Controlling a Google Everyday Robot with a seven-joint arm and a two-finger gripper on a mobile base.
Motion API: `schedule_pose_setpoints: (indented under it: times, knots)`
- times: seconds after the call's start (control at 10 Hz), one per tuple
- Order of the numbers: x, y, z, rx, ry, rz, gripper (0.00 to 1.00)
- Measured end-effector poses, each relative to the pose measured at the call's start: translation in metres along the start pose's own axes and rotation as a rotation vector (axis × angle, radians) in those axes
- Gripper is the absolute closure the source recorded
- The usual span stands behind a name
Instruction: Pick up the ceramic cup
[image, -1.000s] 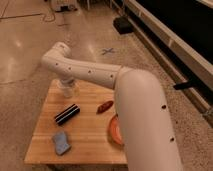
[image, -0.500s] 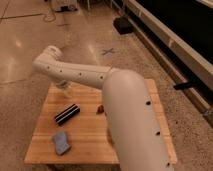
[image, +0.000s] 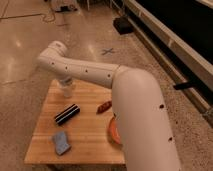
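My white arm (image: 100, 75) reaches from the lower right across the wooden table (image: 85, 147) to its far left corner. The wrist turns down there, and the gripper (image: 65, 84) hangs just over the table edge, mostly hidden by the wrist. A small white cup-like shape (image: 66, 92) stands right below it on the table's far left corner; it looks like the ceramic cup. I cannot tell whether the gripper touches it.
On the table lie a black striped bar (image: 67, 114), a red-brown item (image: 104, 107), a blue-grey sponge (image: 61, 142) and an orange bowl (image: 114, 132) half hidden by my arm. A black box (image: 122, 24) and cables lie on the floor behind.
The arm's end has barely moved; it is still over the table's far left corner, and the wrist still points down there.
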Motion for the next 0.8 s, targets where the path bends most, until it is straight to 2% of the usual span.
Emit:
schedule_pose_setpoints:
  times: [0.2,0.6,0.8]
  knots:
    - [-0.009,-0.004,-0.005,0.006,0.000,-0.014,0.96]
    - [-0.003,-0.001,-0.013,0.003,0.002,-0.024,0.96]
    - [-0.008,0.000,-0.016,0.007,-0.001,-0.038,0.96]
